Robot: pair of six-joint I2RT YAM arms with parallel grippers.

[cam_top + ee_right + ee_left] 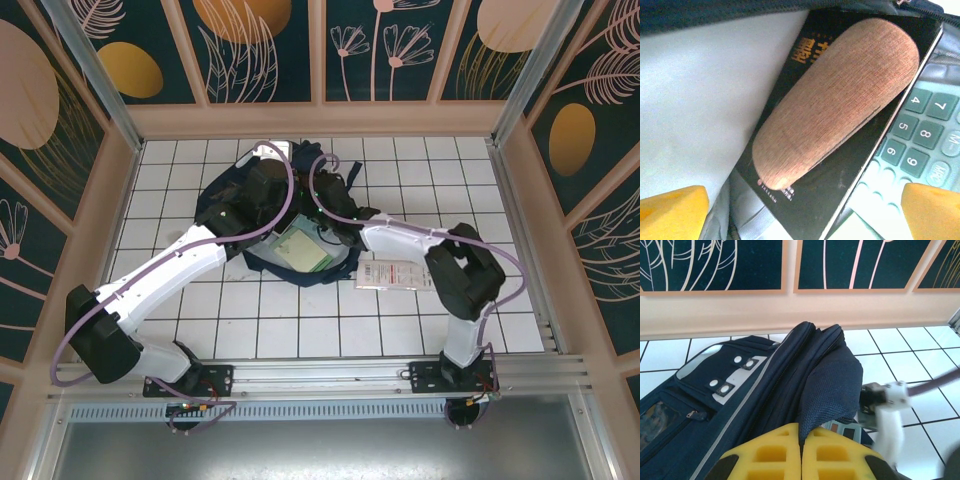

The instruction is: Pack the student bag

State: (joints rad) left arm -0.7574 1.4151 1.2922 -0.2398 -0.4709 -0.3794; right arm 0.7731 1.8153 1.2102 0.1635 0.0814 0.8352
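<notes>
Clearance matters: the bag (pixel 222 192) lies in the middle of the bench (pixel 300 320), its fabric pinched in your clenched left claw (pixel 801 440). Don't slacken that as you lift the released, wide-spread right claw (pixel 801 215) straight out of the mouth. The right wrist view gives you the contents, case (pixel 840 95) lying on book (pixel 840 200) beside calculator (pixel 925 130). The top view gives the bag's place and both arms reaching over it.

Left fingers (pixel 770 455) pressed together (their arm (pixel 185 262) stretched forward); right fingers (pixel 672 210) spread wide apart.
</notes>
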